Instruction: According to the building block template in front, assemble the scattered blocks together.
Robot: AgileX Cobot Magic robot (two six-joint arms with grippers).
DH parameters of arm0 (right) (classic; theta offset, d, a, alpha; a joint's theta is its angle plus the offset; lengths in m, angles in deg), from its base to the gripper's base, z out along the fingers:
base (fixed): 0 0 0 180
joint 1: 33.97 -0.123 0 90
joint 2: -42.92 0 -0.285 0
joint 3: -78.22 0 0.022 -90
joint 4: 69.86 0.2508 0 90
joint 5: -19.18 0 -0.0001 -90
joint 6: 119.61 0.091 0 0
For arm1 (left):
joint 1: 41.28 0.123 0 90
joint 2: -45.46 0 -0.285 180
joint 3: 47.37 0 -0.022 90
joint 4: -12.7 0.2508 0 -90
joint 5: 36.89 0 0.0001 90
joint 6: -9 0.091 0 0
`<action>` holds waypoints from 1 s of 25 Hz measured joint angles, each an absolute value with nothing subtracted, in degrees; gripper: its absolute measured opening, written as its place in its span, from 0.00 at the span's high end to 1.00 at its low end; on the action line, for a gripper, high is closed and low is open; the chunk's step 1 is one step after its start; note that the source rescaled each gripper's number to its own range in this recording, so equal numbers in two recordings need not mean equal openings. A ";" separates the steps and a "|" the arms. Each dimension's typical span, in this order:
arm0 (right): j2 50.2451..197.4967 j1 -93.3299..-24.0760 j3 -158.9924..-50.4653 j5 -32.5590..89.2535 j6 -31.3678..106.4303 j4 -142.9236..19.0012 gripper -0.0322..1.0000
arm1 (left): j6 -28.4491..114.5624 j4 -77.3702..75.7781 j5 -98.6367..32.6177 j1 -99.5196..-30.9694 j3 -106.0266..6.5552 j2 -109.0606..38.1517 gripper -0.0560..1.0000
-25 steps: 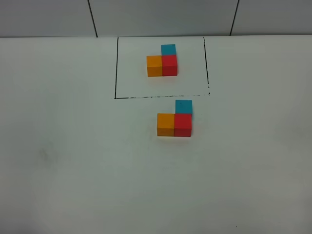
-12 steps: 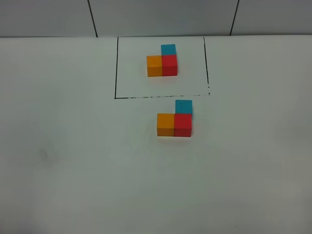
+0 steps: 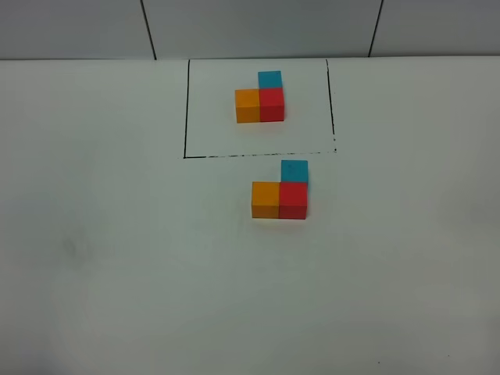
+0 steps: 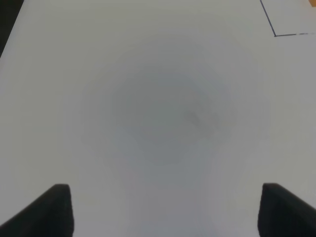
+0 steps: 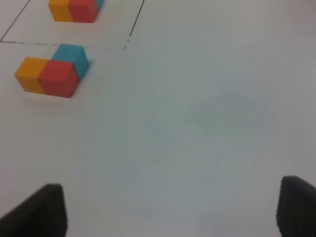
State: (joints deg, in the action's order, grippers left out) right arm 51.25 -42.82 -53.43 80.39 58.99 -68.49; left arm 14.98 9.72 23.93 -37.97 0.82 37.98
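The template is a black-lined rectangle (image 3: 185,117) at the back framing a joined L of orange (image 3: 247,105), red (image 3: 272,104) and blue (image 3: 269,79) cubes. Just in front of the frame the unframed orange (image 3: 266,199), red (image 3: 293,199) and blue (image 3: 294,171) cubes stand joined in the same L; they also show in the right wrist view (image 5: 52,75). Neither arm shows in the exterior high view. My left gripper (image 4: 163,210) and right gripper (image 5: 170,210) are open and empty over bare table, away from the cubes.
The white table (image 3: 117,273) ends at a grey panelled wall (image 3: 258,27) behind the template. A corner of the black frame line (image 4: 274,33) shows in the left wrist view.
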 joint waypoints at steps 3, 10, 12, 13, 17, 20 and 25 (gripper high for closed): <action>51.25 -42.82 -53.43 80.39 58.99 -68.49 0.26 | 14.93 9.72 23.93 -37.97 0.82 37.98 0.24; 51.25 -42.82 -53.43 80.39 59.05 -68.49 0.26 | 14.93 9.72 23.93 -37.97 0.82 37.98 0.25; 51.25 -42.82 -53.43 80.39 59.05 -68.49 0.26 | 14.93 9.72 23.93 -37.97 0.82 37.98 0.25; 51.25 -42.82 -53.43 80.39 59.05 -68.49 0.26 | 14.93 9.72 23.93 -37.97 0.82 37.98 0.25; 51.25 -42.82 -53.43 80.39 59.05 -68.49 0.26 | 14.93 9.72 23.93 -37.97 0.86 37.98 0.25; 51.25 -42.82 -53.43 80.39 59.05 -68.49 0.26 | 14.93 9.72 23.93 -37.97 0.86 37.98 0.25; 51.25 -42.82 -53.43 80.39 59.07 -68.49 0.26 | 14.93 9.72 23.93 -37.97 0.86 37.98 0.25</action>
State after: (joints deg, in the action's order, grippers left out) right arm 51.25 -42.82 -53.43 80.39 59.07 -68.49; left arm 14.93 9.72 23.93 -37.97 0.86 37.98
